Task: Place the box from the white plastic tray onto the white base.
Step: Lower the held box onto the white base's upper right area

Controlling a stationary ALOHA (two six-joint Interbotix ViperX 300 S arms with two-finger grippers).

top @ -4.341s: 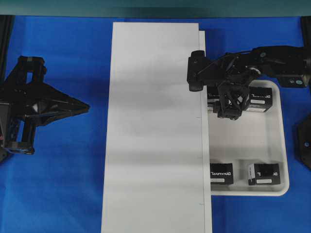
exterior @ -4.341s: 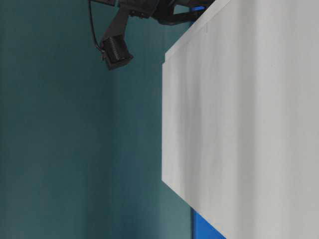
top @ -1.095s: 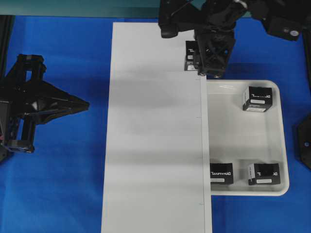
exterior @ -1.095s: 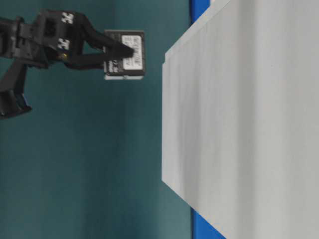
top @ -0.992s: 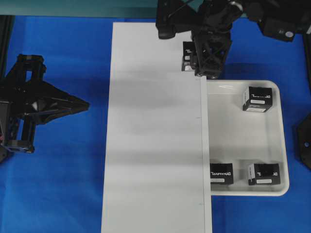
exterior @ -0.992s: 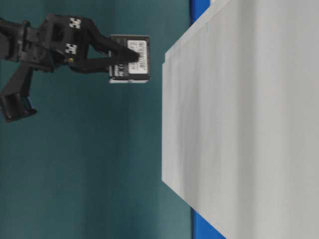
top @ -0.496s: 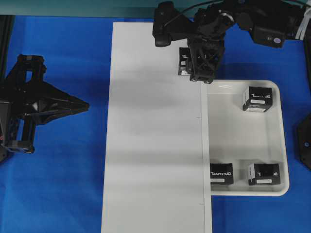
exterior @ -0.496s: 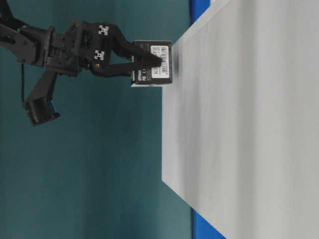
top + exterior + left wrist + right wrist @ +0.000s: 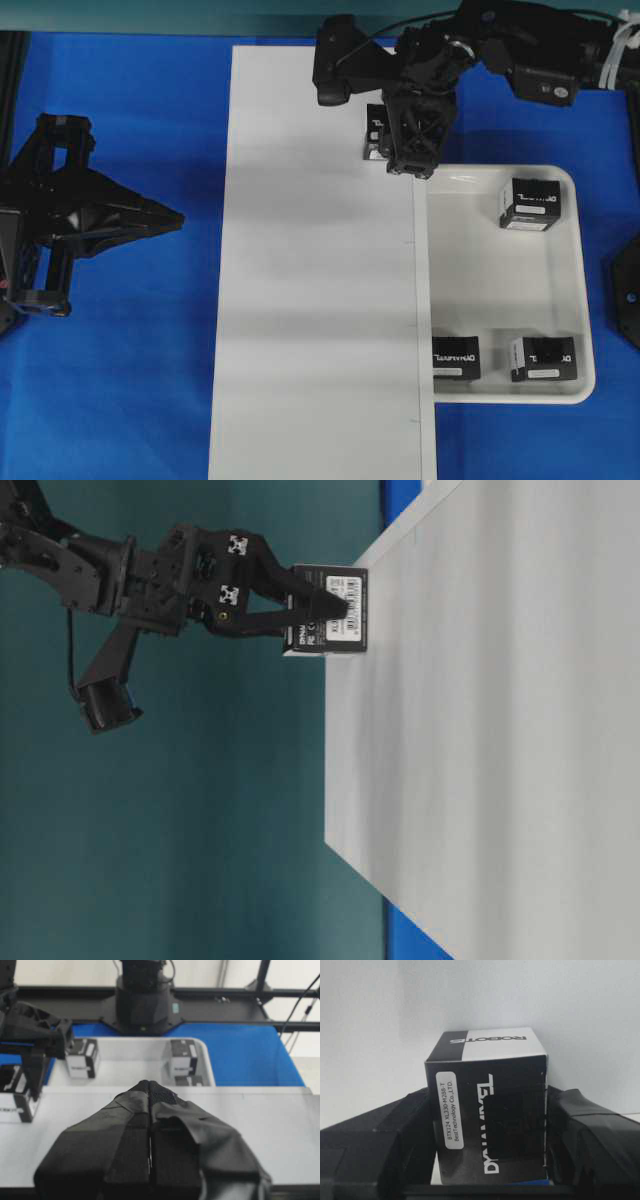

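1. The right gripper [image 9: 408, 140], black, sat in the upper middle of the overhead view, its fingers [image 9: 590, 1130] pressed against both sides of a small black cuboid box with white lettering [image 9: 376, 132].
2. In the right wrist view the held box [image 9: 490, 1110] filled the centre of the frame, white label strip facing the camera's left, with a dark finger tight on each side.
3. The held box lay over the upper right corner of the long flat white matte board [image 9: 320, 300]. In the table-level view, which is turned on its side, the box [image 9: 330, 610] met the board's surface [image 9: 500, 740] at the upper middle of the frame; I could not tell for certain whether it touched or was only just beside it.
4. The shallow white rimmed plastic tray [image 9: 585, 300] lay at the right of the overhead view, touching the board's right edge.
5. Three more black boxes stood in the tray: one at its upper right [image 9: 530, 203], two along its lower edge [image 9: 456, 356] [image 9: 543, 357].
6. The left gripper [image 9: 165, 217] rested at the left of the overhead view over the blue table cover [image 9: 140, 380], well apart from the board.
7. In the left wrist view its padded fingers [image 9: 125, 1140] were pressed together with no gap, holding nothing.
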